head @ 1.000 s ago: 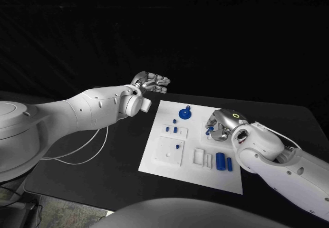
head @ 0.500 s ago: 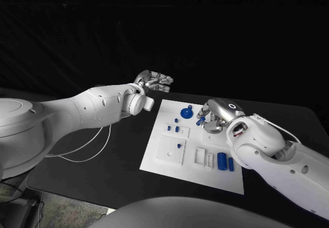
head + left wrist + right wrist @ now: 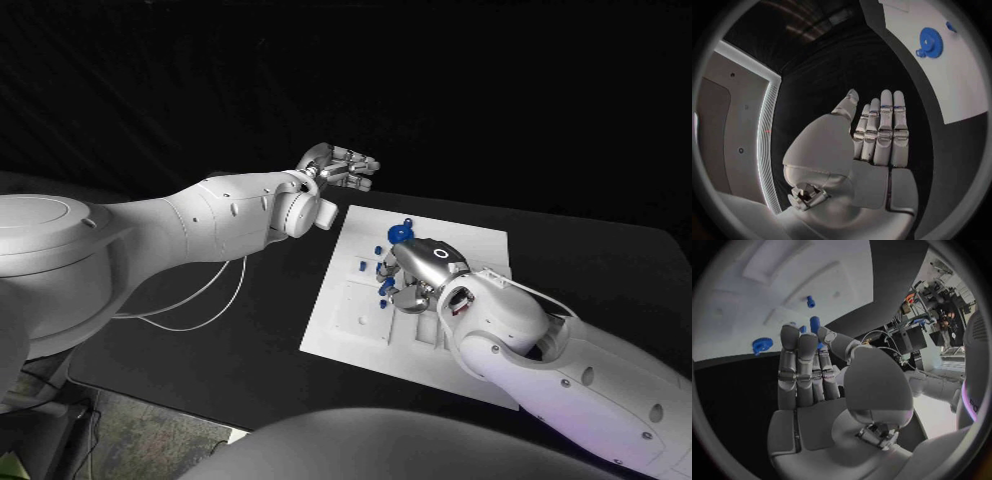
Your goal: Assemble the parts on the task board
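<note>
The white task board [image 3: 335,330] lies flat mid-table, tilted slightly. A blue gear [image 3: 400,233] sits near its far edge. Small blue pegs [image 3: 355,267] stand left of centre, by a square recessed panel [image 3: 356,312].

— What does the right hand [image 3: 811,375] hold?
— A blue part [image 3: 815,324], pinched at its fingertips over the task board [image 3: 767,295].
— Anything nearby?
— A blue gear [image 3: 762,344] and a small blue peg [image 3: 810,301] on that board.

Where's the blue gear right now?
In the head view the blue gear sits at the far end of the task board, just beyond the right hand, which hovers over the board's middle; the left hand hangs off the board's far-left corner.
</note>
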Available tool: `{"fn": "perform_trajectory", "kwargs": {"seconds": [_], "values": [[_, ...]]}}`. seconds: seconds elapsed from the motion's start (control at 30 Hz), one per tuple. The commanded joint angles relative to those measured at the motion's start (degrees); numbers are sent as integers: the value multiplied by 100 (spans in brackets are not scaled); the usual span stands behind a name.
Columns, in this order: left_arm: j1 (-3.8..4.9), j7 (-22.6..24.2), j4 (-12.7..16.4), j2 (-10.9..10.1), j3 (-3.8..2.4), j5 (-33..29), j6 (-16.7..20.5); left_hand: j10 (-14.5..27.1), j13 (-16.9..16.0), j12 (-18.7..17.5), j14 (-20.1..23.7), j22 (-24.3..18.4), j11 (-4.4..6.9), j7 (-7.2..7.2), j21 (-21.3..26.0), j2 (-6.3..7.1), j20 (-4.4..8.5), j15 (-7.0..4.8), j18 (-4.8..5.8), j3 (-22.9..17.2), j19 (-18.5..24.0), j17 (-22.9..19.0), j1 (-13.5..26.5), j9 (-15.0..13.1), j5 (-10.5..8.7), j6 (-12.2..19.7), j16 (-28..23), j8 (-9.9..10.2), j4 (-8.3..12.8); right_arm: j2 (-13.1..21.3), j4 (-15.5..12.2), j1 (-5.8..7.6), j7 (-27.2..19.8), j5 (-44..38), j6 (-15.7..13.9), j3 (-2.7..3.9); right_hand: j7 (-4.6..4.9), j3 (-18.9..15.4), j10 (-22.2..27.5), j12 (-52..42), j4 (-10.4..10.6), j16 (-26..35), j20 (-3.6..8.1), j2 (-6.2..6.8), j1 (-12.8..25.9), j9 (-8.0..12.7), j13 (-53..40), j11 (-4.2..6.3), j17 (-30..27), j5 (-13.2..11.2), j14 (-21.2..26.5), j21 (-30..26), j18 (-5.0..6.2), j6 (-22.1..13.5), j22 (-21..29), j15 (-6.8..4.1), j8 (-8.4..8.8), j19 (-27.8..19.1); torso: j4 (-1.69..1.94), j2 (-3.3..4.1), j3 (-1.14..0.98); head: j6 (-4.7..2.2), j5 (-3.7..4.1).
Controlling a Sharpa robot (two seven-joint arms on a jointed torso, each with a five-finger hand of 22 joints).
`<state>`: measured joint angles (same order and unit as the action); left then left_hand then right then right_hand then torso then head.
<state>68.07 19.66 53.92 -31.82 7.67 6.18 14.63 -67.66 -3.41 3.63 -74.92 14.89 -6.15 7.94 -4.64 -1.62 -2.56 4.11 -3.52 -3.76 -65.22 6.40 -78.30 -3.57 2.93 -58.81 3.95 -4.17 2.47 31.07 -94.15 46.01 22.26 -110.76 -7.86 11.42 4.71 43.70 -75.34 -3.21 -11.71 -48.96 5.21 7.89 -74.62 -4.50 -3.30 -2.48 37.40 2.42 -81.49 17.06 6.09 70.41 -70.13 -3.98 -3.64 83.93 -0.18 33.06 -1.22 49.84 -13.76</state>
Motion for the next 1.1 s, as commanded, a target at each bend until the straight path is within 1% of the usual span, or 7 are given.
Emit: {"fn": "perform_trajectory", "kwargs": {"seconds": [0.03, 0.13, 0.27, 0.4, 0.57, 0.83, 1.1], "values": [[-4, 42, 41, 21, -6, -28, -66, 54, 4, -6, 36, -6, 4, -4, -36, -60, -34, -11, 55, -3, -18, -4, -11, -8, -2, 29, -21, -34, -18, -80, 57, 6, -211, -137, 58, -109, -4, 7, -449, -44, -38, 21, 32, -128, -41, 3, -54, 126, 7, 35, -40, -27, 77, 41, -10, -7, -5, 170, -8, 8, -8, 14, -51], [-4, 32, 58, 32, -6, -20, -42, 56, 4, -6, 39, -27, 4, -4, -40, -59, -36, -9, 56, 0, -19, -3, -13, -8, -1, 31, -21, -34, -34, -147, 98, 7, -258, -151, 49, -208, -4, 13, -446, -44, -41, 25, 32, -130, -40, 5, -54, 125, 8, 35, -39, -31, 77, 38, -13, -6, -4, 168, -5, 5, -13, 16, -93], [-4, 21, 73, 40, -7, -15, -28, 56, 4, -6, 41, -32, 3, -4, -38, -54, -37, -8, 58, 3, -14, -3, -10, -8, -1, 32, -21, -34, -37, -213, 133, 3, -294, -185, 23, -273, -5, 29, -450, -45, -54, 31, 32, -129, -33, 7, -54, 125, 13, 35, -44, -35, 80, 41, -28, -6, -5, 175, -13, 5, -12, 16, -113], [-4, 14, 81, 48, -7, -12, -19, 56, 4, -6, 41, -32, 3, -4, -38, -54, -37, -8, 58, 3, -14, -3, -10, -8, -1, 32, -21, -34, -37, -249, 159, -2, -319, -197, 8, -319, -5, 38, -452, -44, -64, 36, 33, -130, -21, 9, -53, 126, 18, 35, -50, -43, 80, 44, -40, -8, -5, 180, -8, 4, -13, 16, -131], [-4, 11, 88, 53, -7, -9, -19, 56, 4, -6, 41, -32, 3, -4, -38, -54, -37, -8, 58, 3, -14, -3, -10, -8, -1, 32, -21, -34, -37, -276, 178, -7, -345, -194, -7, -363, -6, 41, -454, -44, -68, 41, 34, -129, -13, 9, -54, 126, 21, 35, -52, -49, 81, 46, -46, -9, -5, 182, -15, 2, -13, 16, -174], [-4, 9, 89, 54, -7, -7, -24, 56, 4, -6, 41, -32, 3, -4, -38, -54, -37, -8, 58, 3, -14, -3, -10, -8, -1, 32, -21, -34, -37, -316, 200, -20, -393, -144, 19, -437, -7, 47, -455, -44, -76, 47, 34, -135, -4, 9, -53, 128, 25, 35, -56, -59, 81, 49, -53, -10, -5, 186, -15, 1, -13, 16, -196], [-4, 4, 82, 58, -7, -7, -27, 56, 4, -6, 41, -32, 3, -4, -38, -54, -37, -8, 58, 3, -14, -3, -10, -8, -1, 32, -21, -34, -37, -303, 197, -24, -424, -96, 62, -472, -5, 48, -450, -43, -93, 59, 33, -142, 3, 10, -53, 125, 30, 35, -53, -74, 82, 42, -63, -9, -4, 185, -19, 0, -9, 16, -215]]}}
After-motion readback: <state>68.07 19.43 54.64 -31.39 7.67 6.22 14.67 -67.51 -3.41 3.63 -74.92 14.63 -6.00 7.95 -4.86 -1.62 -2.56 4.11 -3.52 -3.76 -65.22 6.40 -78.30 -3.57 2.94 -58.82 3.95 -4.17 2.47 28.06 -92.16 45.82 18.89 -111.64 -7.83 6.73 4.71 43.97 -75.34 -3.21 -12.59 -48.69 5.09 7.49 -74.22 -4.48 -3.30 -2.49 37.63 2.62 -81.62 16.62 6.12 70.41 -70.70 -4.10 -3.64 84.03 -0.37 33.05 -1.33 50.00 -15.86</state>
